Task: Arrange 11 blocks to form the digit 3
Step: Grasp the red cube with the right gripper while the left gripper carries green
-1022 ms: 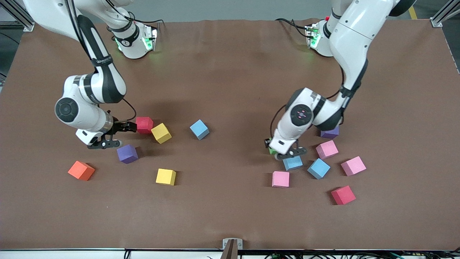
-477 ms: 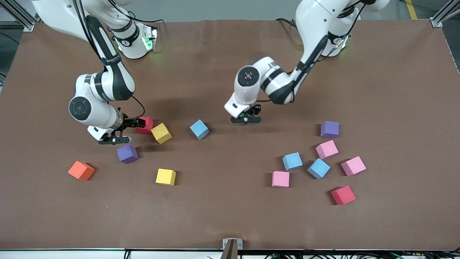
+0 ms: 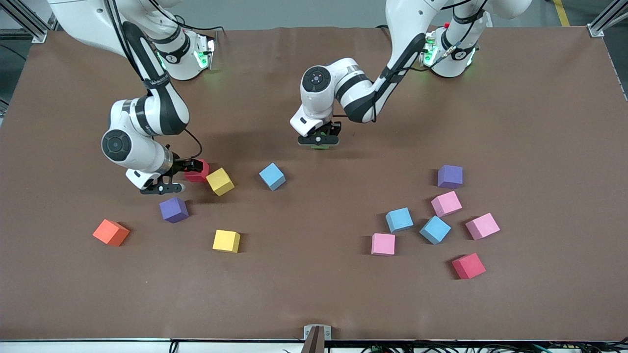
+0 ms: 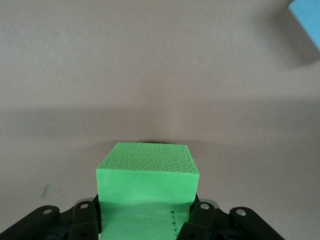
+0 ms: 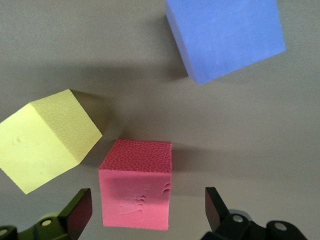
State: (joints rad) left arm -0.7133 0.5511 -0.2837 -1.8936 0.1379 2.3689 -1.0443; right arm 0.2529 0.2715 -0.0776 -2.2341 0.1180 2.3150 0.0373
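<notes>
Front view: brown table (image 3: 314, 294) (matte cover) carries scattered blocks (image 3: 398, 219).

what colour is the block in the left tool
Green block, clearest in the left wrist view.

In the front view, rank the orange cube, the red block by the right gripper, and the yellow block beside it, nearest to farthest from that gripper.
From the open right gripper:
1. Red block, between its fingers.
2. Yellow block, beside the red one.
3. Orange cube, nearer the front camera, toward the right arm's end.
</notes>
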